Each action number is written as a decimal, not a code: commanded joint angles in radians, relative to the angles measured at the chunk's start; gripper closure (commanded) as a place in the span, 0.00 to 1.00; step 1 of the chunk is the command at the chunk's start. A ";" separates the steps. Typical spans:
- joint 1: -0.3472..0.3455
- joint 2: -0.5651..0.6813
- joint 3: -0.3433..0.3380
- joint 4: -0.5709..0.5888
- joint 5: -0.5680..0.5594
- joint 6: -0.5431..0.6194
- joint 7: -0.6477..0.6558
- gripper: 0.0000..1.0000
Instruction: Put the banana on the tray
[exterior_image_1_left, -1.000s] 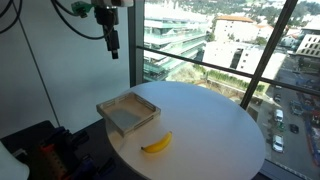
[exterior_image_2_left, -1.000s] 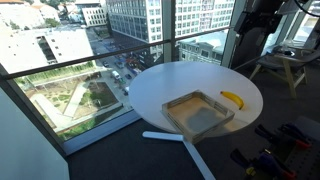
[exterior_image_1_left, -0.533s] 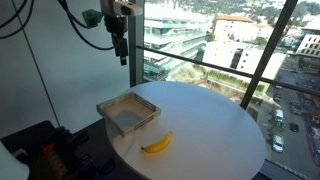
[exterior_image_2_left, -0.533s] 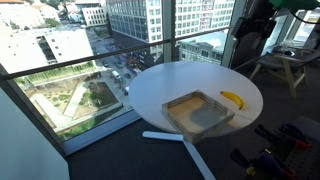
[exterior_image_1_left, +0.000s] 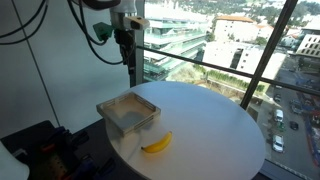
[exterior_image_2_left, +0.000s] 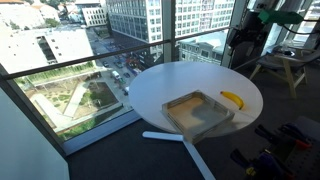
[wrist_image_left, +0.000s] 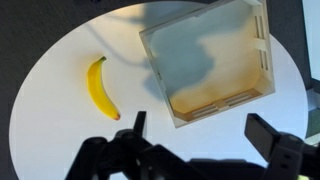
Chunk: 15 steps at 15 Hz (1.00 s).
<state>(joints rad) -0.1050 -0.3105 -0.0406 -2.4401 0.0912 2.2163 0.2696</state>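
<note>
A small yellow banana (exterior_image_1_left: 156, 144) lies on the round white table, beside a square wooden tray (exterior_image_1_left: 128, 114) but apart from it. Both exterior views show them, with the banana (exterior_image_2_left: 232, 99) next to the tray (exterior_image_2_left: 197, 113). My gripper (exterior_image_1_left: 127, 52) hangs high above the table's edge, near the tray's far side; it also shows in an exterior view (exterior_image_2_left: 245, 38). In the wrist view the gripper (wrist_image_left: 197, 122) is open and empty, looking down on the banana (wrist_image_left: 99, 87) at left and the empty tray (wrist_image_left: 205, 60) at right.
The round white table (exterior_image_1_left: 210, 130) stands beside floor-to-ceiling windows with dark frames (exterior_image_1_left: 262, 60). Dark equipment (exterior_image_1_left: 45, 150) sits on the floor by the table. A wooden stool (exterior_image_2_left: 280, 68) stands behind the table.
My arm has moved sideways and slightly down, from beyond the table's edge toward the tray. The banana and the tray have not moved.
</note>
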 joint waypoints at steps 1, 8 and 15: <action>-0.003 0.050 -0.017 0.002 0.006 0.047 -0.033 0.00; -0.009 0.144 -0.045 -0.002 0.005 0.123 -0.048 0.00; -0.007 0.187 -0.056 -0.001 0.000 0.138 -0.023 0.00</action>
<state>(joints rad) -0.1095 -0.1234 -0.0997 -2.4424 0.0913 2.3568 0.2471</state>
